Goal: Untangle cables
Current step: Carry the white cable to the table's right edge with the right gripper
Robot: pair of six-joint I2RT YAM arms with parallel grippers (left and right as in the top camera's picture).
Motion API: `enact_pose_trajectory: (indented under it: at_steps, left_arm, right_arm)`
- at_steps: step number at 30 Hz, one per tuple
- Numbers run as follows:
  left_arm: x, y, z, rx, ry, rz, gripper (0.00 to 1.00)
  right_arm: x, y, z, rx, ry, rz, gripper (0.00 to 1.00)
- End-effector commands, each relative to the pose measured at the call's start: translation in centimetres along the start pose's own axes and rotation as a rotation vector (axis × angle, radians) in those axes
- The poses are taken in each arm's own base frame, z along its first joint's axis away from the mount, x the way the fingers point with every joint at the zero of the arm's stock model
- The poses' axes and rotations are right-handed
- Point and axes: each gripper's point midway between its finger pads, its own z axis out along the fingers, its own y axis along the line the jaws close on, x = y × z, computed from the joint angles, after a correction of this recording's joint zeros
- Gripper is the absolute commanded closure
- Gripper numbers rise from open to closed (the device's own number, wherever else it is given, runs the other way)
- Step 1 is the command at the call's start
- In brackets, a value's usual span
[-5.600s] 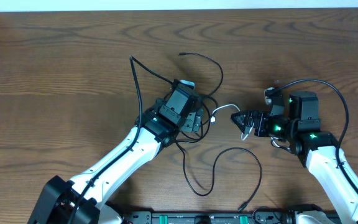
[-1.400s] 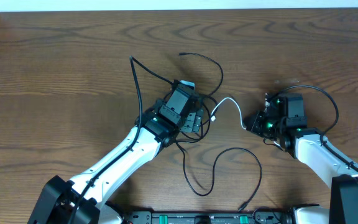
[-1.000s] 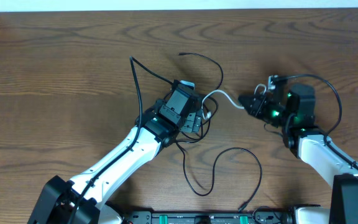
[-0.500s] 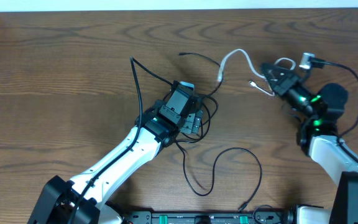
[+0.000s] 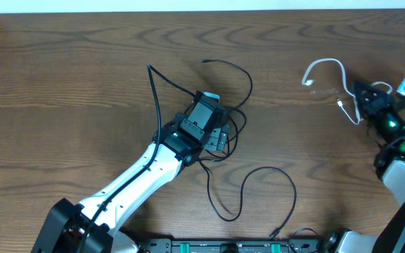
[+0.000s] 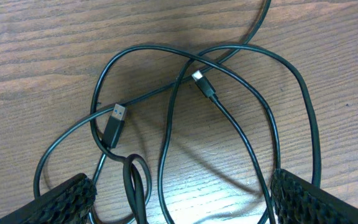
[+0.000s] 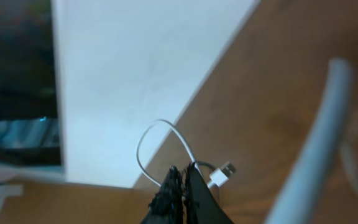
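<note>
The right tool is clamped shut on the white cable near the counter's right edge. The cord arcs leftward from its tips with the plug ends loose, clear of everything else. Well apart to the left, the black cables lie looped over one another directly beneath the left tool, whose jaws stand wide and hold nothing. That arm is plainly nearer the black knot.

L arm fwd, L fingers wide apart; R arm far right, R fingers pinched.
</note>
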Motion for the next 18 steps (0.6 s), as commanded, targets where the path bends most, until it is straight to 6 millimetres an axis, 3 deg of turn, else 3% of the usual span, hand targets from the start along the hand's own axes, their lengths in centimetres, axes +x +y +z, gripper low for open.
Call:
enact_pose_trajectory:
  at_steps: [1,4,11,18]
  left_arm:
    - [-0.2,0.0,0.2,-0.002,0.002,-0.008,0.09]
    - [-0.2,0.0,0.2,-0.002,0.002,-0.008,0.09]
    - [-0.3,0.0,0.2,-0.001,-0.002,-0.009,0.09]
    - [-0.5,0.0,0.2,0.001,-0.009,-0.01,0.09]
  right_arm:
    - [-2.1,-1.5,-1.4,0.058,-0.033,-0.094,0.98]
    - [-3.7,-3.8,-2.6,0.177,-0.052,-0.094,0.98]
    - [-8.4,-5.8,-4.6,0.527,-0.102,-0.194,0.98]
    - [-13.0,-7.8,-11.1,1.026,-0.215,-0.279,0.99]
